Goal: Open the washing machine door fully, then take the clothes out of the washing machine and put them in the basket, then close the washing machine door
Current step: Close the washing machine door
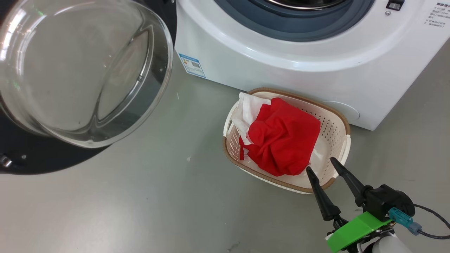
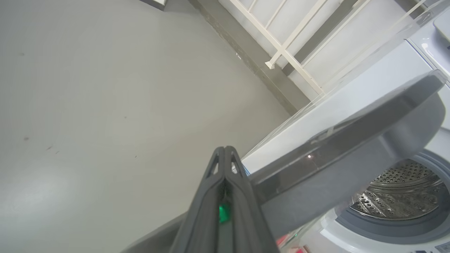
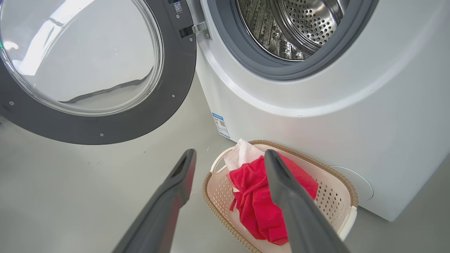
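No text can be read. The washing machine (image 1: 281, 66) carries a blue-edged label (image 1: 192, 65) at the lower corner of its front, with coloured bars and a square code; its characters are too small to read. Fine dark print (image 1: 439, 14) on the front panel and a small sticker (image 3: 177, 7) on the rim of the washing machine door (image 3: 105, 131) are likewise illegible.

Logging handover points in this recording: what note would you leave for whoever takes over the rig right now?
Left gripper: shut, nothing held, beside the edge of the washing machine door.
Right gripper: open, empty, over the near rim of the basket.
The clothes lie in the basket before the washing machine; none seen in the drum.
Done: door open, clothes moved. Left: close the door.
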{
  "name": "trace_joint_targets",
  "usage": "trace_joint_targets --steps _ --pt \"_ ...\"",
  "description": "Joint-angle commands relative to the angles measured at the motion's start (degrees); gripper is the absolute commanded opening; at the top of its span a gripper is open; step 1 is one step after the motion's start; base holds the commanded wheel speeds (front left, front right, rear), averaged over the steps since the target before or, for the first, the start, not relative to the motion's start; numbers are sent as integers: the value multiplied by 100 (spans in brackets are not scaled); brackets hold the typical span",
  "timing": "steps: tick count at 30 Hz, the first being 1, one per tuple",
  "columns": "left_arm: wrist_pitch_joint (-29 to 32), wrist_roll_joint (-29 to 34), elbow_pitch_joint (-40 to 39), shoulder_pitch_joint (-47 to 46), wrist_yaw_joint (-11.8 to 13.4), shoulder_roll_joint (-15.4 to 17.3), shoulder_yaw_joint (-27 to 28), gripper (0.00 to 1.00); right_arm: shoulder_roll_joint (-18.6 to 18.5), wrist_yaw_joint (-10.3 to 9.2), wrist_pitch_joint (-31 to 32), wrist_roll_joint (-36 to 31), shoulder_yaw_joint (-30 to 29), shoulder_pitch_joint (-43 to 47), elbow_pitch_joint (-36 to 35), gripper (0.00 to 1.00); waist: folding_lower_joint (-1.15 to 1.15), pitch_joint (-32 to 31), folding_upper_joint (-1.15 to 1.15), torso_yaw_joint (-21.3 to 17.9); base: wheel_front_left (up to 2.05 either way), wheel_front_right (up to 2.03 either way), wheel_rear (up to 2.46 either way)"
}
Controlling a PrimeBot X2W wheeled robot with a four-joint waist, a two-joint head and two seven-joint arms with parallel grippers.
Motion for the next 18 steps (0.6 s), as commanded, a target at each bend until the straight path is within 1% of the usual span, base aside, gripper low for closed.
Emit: trace_joint_targets --steps 1,5,11,18 --pt "172 -87 -288 97 -42 277 13 0 40 26 -37 -42 113 -91 -138 100 0 -38 0 4 0 0 0" --pt "373 -246 -747 327 -42 335 -130 0 57 26 -37 -29 45 -48 -165 100 0 -128 0 8 0 0 0" --pt "515 -449 -1463 746 -42 484 -316 0 82 26 -37 -10 -77 67 -213 100 0 -277 0 -16 0 0 0" --pt "782 -862 -2218 1148 -42 623 -402 0 134 26 -37 15 -140 156 -243 100 0 -423 0 -72 0 0 0"
